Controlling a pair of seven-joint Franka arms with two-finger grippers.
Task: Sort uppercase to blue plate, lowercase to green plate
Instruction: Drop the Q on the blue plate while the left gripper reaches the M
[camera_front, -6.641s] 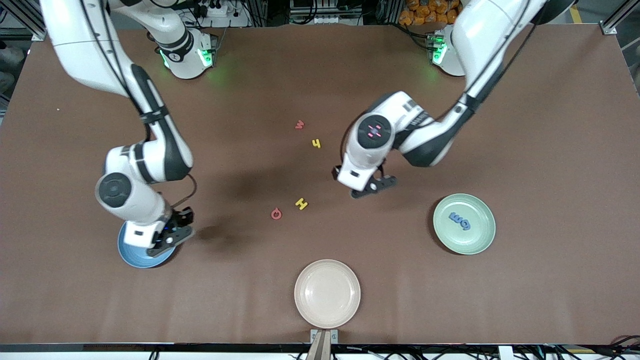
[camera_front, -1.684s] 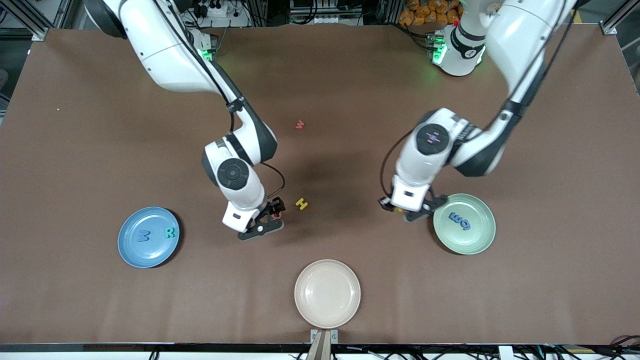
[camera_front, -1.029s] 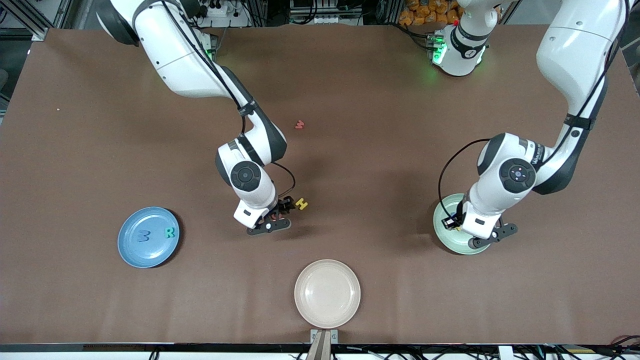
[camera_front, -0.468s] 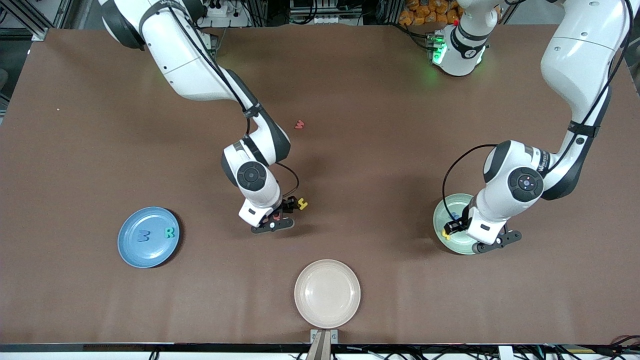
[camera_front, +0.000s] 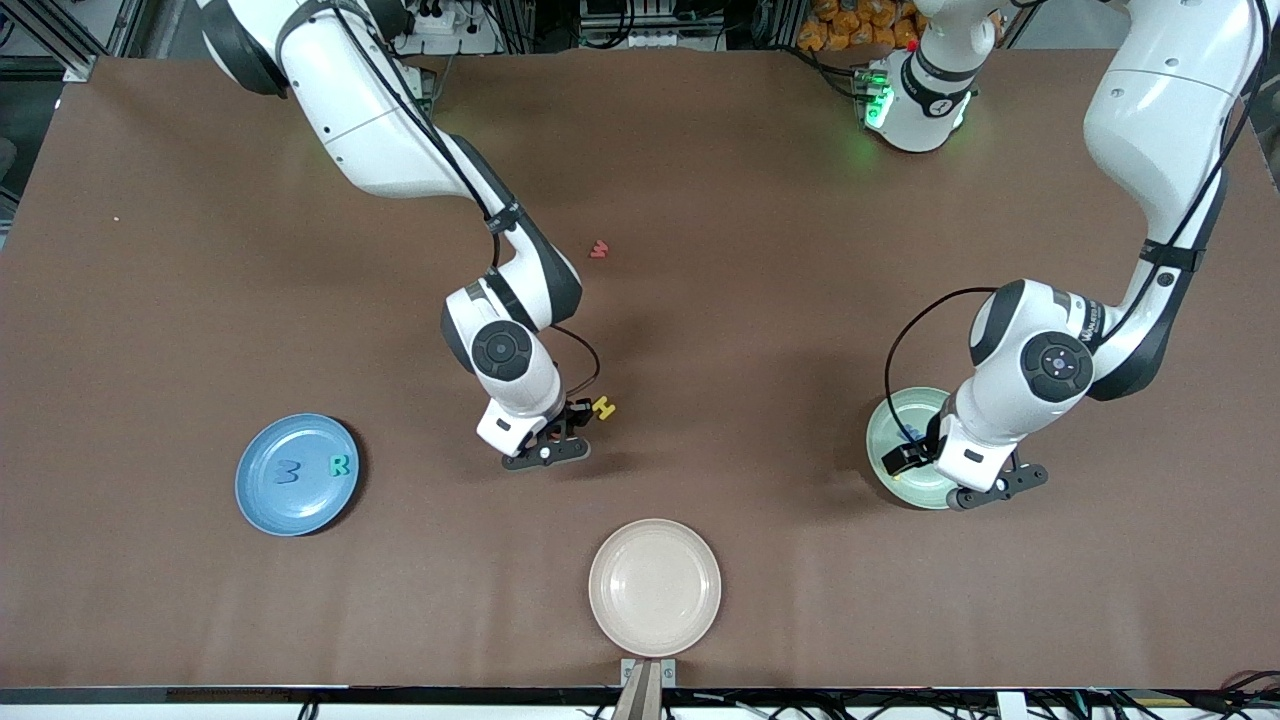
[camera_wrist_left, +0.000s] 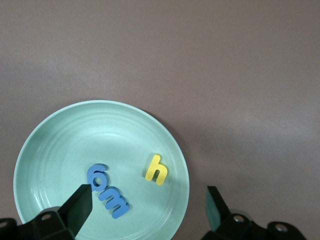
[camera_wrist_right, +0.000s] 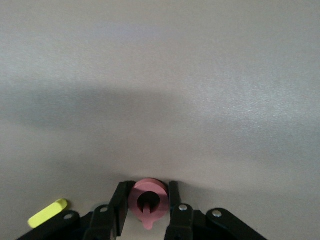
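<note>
The green plate (camera_wrist_left: 65, 145) holds a blue g (camera_wrist_left: 97, 176), a blue m (camera_wrist_left: 114, 201) and a yellow h (camera_wrist_left: 156, 170). My left gripper (camera_wrist_left: 148, 200) hangs open above it, with nothing between its fingers. In the front view that hand (camera_front: 935, 470) covers most of the green plate (camera_front: 890, 420). My right gripper (camera_wrist_right: 148, 207) is shut on the red Q (camera_wrist_right: 148, 200) down at the table, beside the yellow H (camera_front: 603, 407). The blue plate (camera_front: 262, 500) holds a blue M (camera_front: 288, 472) and a teal R (camera_front: 341, 465). A red lowercase letter (camera_front: 599, 249) lies farther from the front camera.
A cream plate (camera_front: 655, 587) sits near the table's front edge, nearer to the front camera than the H. The yellow H (camera_wrist_right: 47, 213) lies close beside my right gripper's finger. Bare brown table surrounds all three plates.
My left gripper opened and the yellow h now lies on the green plate. My right gripper closed on the red Q. Both arms shifted a lot.
</note>
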